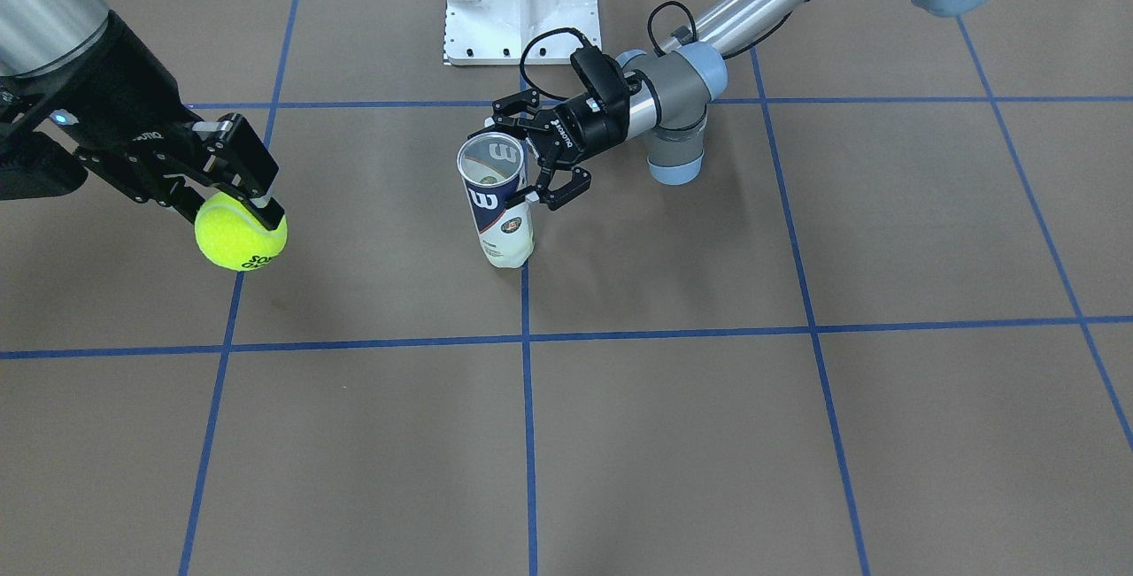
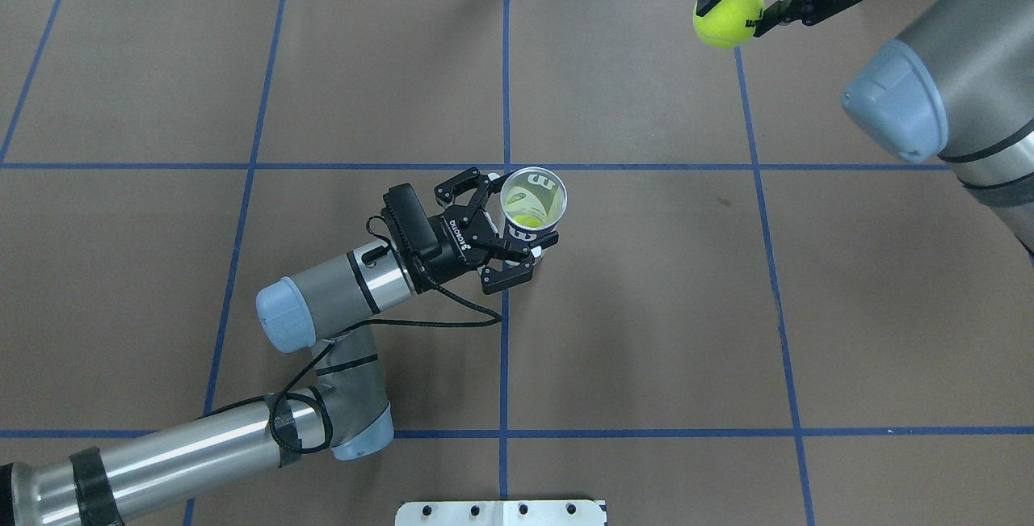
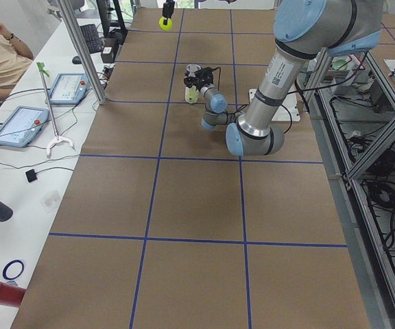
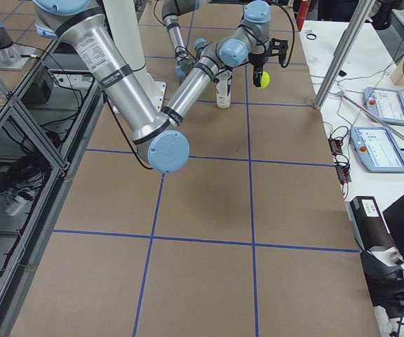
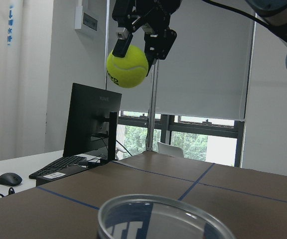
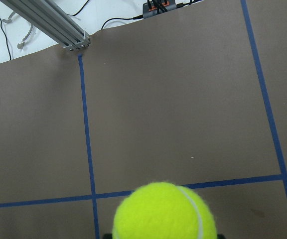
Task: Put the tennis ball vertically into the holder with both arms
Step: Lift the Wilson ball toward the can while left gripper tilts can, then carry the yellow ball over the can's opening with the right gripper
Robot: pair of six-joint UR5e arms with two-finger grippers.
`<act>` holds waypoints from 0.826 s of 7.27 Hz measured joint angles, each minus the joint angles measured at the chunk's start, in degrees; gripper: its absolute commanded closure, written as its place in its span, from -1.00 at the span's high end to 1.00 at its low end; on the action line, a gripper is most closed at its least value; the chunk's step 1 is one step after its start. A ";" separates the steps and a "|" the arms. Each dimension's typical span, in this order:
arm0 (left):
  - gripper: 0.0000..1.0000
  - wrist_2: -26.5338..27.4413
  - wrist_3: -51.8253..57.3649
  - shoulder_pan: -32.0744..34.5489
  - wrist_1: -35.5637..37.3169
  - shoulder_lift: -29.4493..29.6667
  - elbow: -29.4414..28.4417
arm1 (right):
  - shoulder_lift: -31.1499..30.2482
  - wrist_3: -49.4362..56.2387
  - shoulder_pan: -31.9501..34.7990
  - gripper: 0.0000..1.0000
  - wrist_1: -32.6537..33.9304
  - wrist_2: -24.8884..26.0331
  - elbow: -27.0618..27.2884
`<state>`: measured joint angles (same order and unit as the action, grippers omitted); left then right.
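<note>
The right pincer (image 1: 235, 209) pinches the light, fuzzy, grippy tennis ball (image 1: 239, 244) across its middle, well apart from the left pincer (image 1: 529, 165). The left pincer's 2 fingers stand open around the upright holder (image 1: 500, 213) near its rim. The holder is thin plastic and probably deforms easily.

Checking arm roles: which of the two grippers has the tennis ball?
The right gripper, raised in the air, pinches the tennis ball; the left gripper instead stands open around the upright holder on the table.

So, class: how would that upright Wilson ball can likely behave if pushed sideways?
Probably tippy: the Wilson ball can stands tall on a narrow base. Likely light and squeezable, being clear plastic. The left gripper, open around it, isn't clamping it steady.
</note>
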<state>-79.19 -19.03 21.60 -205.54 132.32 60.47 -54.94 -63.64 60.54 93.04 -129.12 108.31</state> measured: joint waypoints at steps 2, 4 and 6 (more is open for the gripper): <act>0.98 -0.03 0.04 0.29 0.04 -0.81 0.00 | 2.02 -3.33 -3.08 -1.00 1.95 1.50 0.29; 0.98 -0.02 0.14 0.36 0.07 -1.04 0.00 | 5.47 -7.04 -7.49 -1.00 7.14 4.08 2.12; 0.98 -0.04 0.68 0.37 0.12 -1.03 0.00 | 7.01 -10.16 -10.45 -1.00 8.73 5.42 3.71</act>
<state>-79.23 -18.35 21.97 -205.41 131.30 60.47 -47.94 -73.80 50.08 101.77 -123.70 112.01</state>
